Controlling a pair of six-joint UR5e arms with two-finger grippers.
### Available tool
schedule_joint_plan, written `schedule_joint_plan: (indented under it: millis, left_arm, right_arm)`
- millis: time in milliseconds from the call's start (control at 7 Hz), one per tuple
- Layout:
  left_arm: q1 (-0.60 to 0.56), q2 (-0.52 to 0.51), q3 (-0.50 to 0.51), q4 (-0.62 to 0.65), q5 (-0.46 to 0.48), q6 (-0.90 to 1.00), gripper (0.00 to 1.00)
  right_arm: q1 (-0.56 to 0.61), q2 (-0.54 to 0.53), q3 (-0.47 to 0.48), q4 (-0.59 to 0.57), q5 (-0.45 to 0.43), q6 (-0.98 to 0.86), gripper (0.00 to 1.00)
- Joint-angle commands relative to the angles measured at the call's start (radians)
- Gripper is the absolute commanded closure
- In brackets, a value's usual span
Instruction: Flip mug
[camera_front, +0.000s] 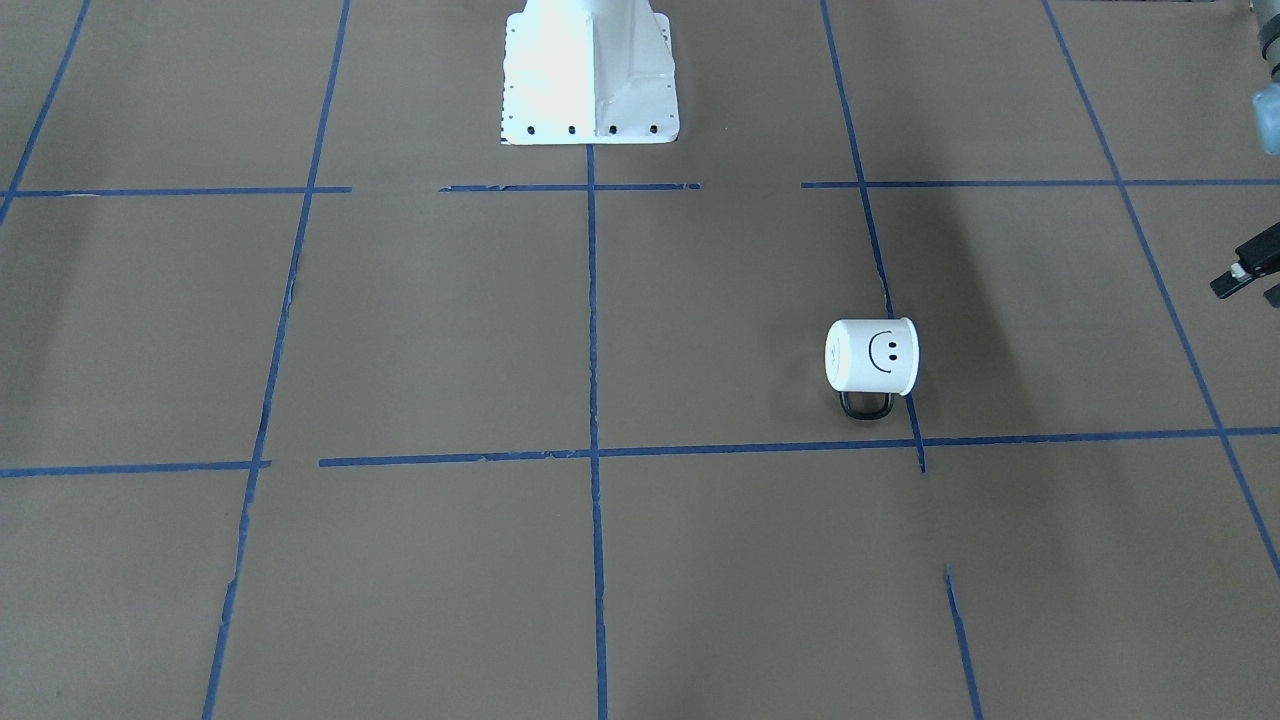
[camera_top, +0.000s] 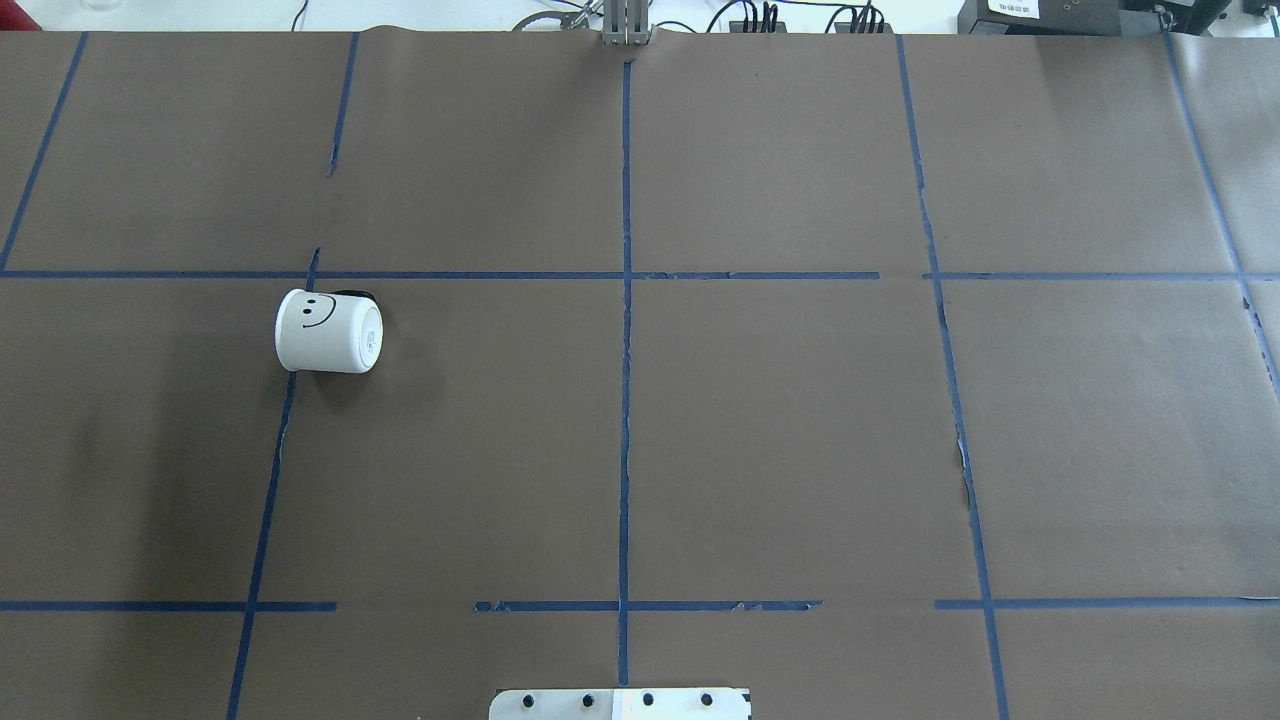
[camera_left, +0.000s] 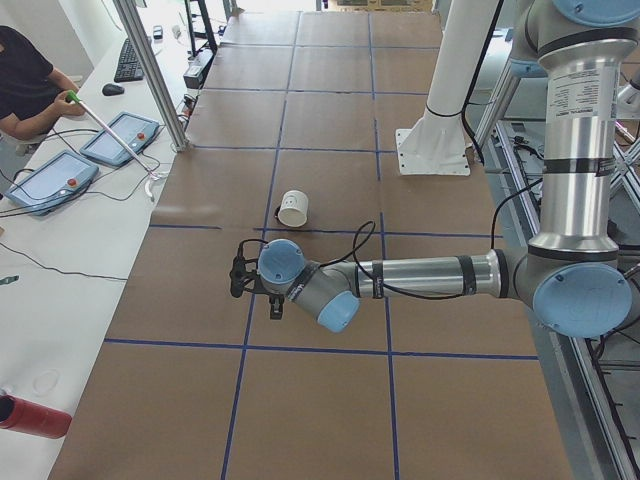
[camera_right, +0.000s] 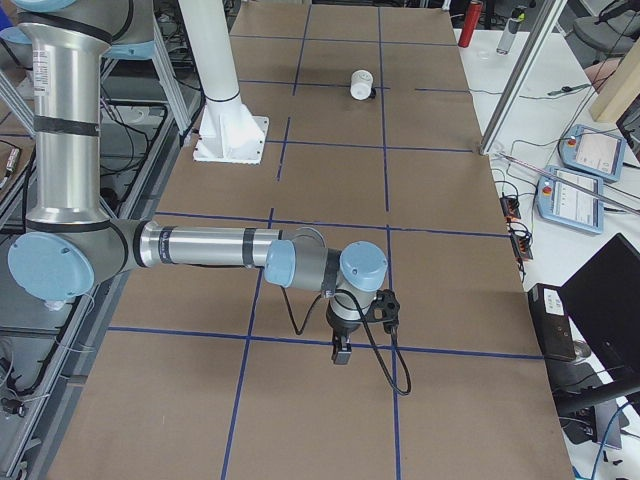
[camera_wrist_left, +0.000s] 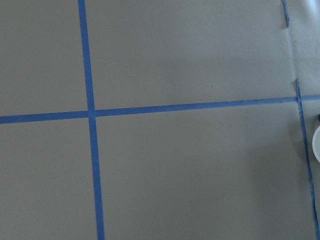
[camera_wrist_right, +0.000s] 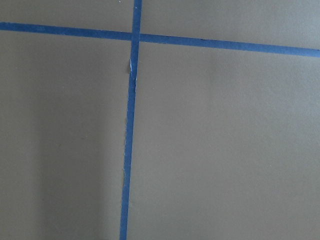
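Observation:
The white mug (camera_front: 872, 356) lies on its side on the brown table, smiley face up. Its black loop handle (camera_front: 866, 405) rests on the table on the operators' side. Its closed base faces the table's middle. It also shows in the overhead view (camera_top: 328, 331), both side views (camera_left: 293, 208) (camera_right: 361, 84), and at the left wrist view's right edge (camera_wrist_left: 317, 144). My left gripper (camera_left: 240, 278) hovers above the table, apart from the mug, on my left of it. My right gripper (camera_right: 340, 350) hovers far from the mug. Both are open.
The white robot pedestal (camera_front: 590, 70) stands at the table's near-middle edge. Blue tape lines (camera_top: 625, 400) grid the brown paper. An operator's side bench holds teach pendants (camera_left: 45, 185) and a red bottle (camera_left: 30, 415). An aluminium post (camera_left: 150, 70) rises at the table's edge.

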Motion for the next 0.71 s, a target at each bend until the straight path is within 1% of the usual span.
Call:
schedule_joint_plan:
  millis: [0, 143, 286, 429, 571]
  left_arm:
    - [0.108, 0.003, 0.1, -0.414, 0.055, -0.346, 0.0]
    - [0.181, 0.0, 0.113, -0.57, 0.125, -0.522, 0.0]
    - [0.241, -0.015, 0.119, -0.649, 0.171, -0.614, 0.0]
    - [0.255, -0.046, 0.131, -0.707, 0.17, -0.663, 0.0]
    - [0.277, -0.077, 0.169, -0.788, 0.175, -0.734, 0.0]
  right_arm:
    - [0.0, 0.0, -0.002, 0.0, 0.0, 0.0, 0.0]
    - [0.0, 0.0, -0.002, 0.0, 0.0, 0.0, 0.0]
    - [0.0, 0.0, -0.002, 0.0, 0.0, 0.0, 0.0]
    - [0.0, 0.0, -0.002, 0.0, 0.0, 0.0, 0.0]
    - [0.0, 0.0, -0.002, 0.0, 0.0, 0.0, 0.0]
